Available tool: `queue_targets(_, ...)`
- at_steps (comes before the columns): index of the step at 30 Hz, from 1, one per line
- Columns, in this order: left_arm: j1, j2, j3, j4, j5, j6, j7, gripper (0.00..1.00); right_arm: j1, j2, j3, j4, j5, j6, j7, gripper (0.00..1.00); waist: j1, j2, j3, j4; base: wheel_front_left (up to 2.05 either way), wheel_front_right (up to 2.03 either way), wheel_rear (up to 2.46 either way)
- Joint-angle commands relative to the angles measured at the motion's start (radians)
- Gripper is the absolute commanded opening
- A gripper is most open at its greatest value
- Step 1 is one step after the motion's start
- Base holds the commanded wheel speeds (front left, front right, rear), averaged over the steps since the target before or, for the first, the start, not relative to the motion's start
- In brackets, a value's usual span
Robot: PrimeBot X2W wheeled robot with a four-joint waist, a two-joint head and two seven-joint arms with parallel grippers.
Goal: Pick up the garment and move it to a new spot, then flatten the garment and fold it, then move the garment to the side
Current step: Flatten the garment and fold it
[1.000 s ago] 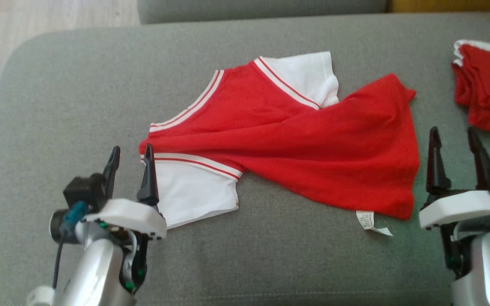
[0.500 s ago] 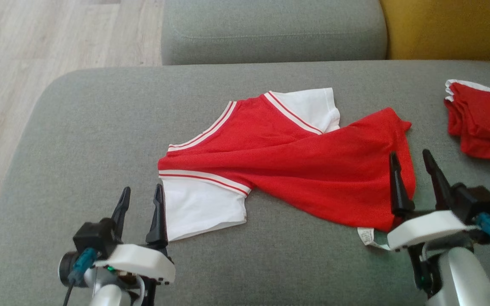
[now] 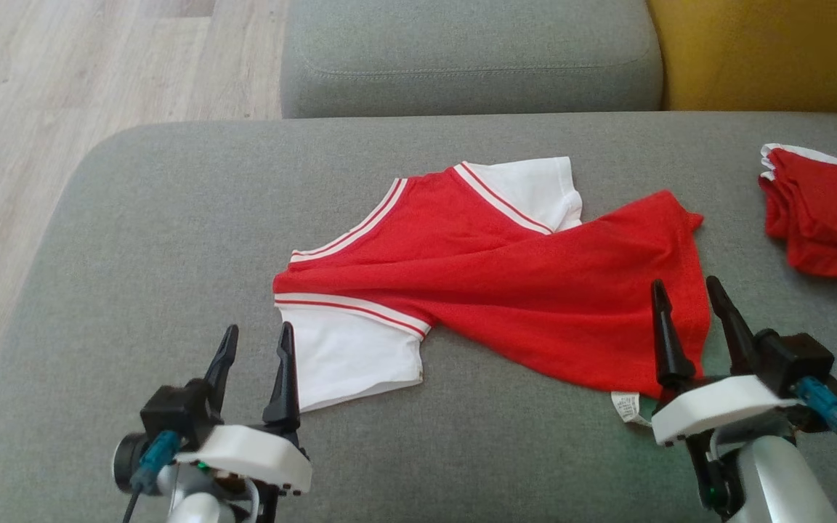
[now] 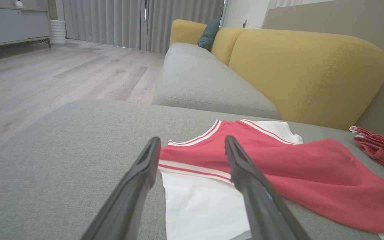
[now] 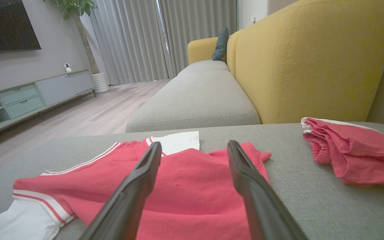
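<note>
One red garment with white sleeves lies near the middle of a wide grey cushion. It is twisted rather than flat, its red body pulled across itself in a diagonal fold toward the right and its striped neckline pointing left. The near sleeve spreads flat toward the robot, and the far sleeve pokes out from behind the red cloth. A small white label sticks out from under the hem at the lower right.

The left gripper stands at the outer edge of the near sleeve, its fingers spread wide and holding nothing. In the left wrist view the sleeve's striped band lies between them. The right gripper stands at the garment's right hem, next to the label. Its fingers are likewise wide apart and empty, pointing across the red cloth. Whether either pair of tips touches the fabric cannot be told.

Well apart, at the cushion's right edge, a second red garment sits bunched in a folded heap. Beyond the cushion are a grey sofa seat and a yellow backrest, with pale wooden floor to the left.
</note>
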Motion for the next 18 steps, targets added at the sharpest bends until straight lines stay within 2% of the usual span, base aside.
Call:
queue_targets(1,-0.029,-0.003,0.030,-0.034,0.009,0.004,-0.012,1.00,-0.033,-0.007,0.023,-0.028,0.005,0.007,-0.011,1.00,0.0001,0.0000,0.000,0.000,0.00,0.00,0.00)
queue_targets(18,-0.034,-0.001,0.022,-0.002,0.007,0.005,-0.008,1.00,-0.039,-0.007,0.014,-0.023,0.002,0.007,-0.007,1.00,0.0001,0.0000,0.017,-0.003,0.00,0.00,0.00)
